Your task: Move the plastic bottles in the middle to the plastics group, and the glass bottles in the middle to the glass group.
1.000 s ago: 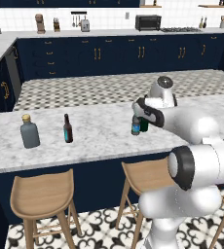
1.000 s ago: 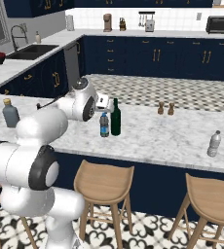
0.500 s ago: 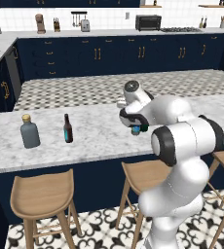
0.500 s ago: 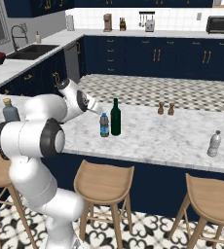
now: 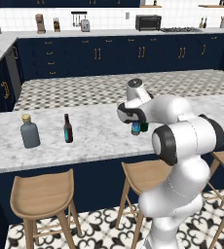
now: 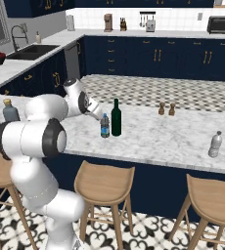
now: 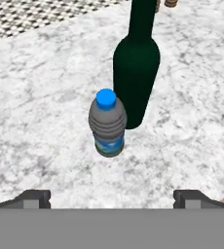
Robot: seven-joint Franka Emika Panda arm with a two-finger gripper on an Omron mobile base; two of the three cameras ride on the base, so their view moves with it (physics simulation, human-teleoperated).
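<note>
A small water bottle with a blue cap and blue label (image 7: 107,124) stands upright on the marble counter, close in front of my open gripper (image 7: 112,198). Nothing is between the fingertips (image 7: 34,197). Right behind it, almost touching, stands the tall dark green glass bottle (image 7: 136,73). From the right base, the blue-capped bottle (image 6: 104,126) is left of the green bottle (image 6: 116,117), with my gripper (image 6: 99,116) just left of both. The grey flask (image 5: 29,132) and the small brown bottle (image 5: 67,129) stand far left. A clear-grey water bottle (image 6: 214,144) stands far right.
Two small brown shakers (image 6: 166,108) stand behind the bottles toward the right. Wooden stools (image 6: 105,184) line the near side of the counter (image 6: 158,141). My own arm hides most of the two middle bottles in the left base view.
The arm has folded and swung its hand left and down to the two middle bottles. The bottles have not moved, and the gripper has stayed open.
</note>
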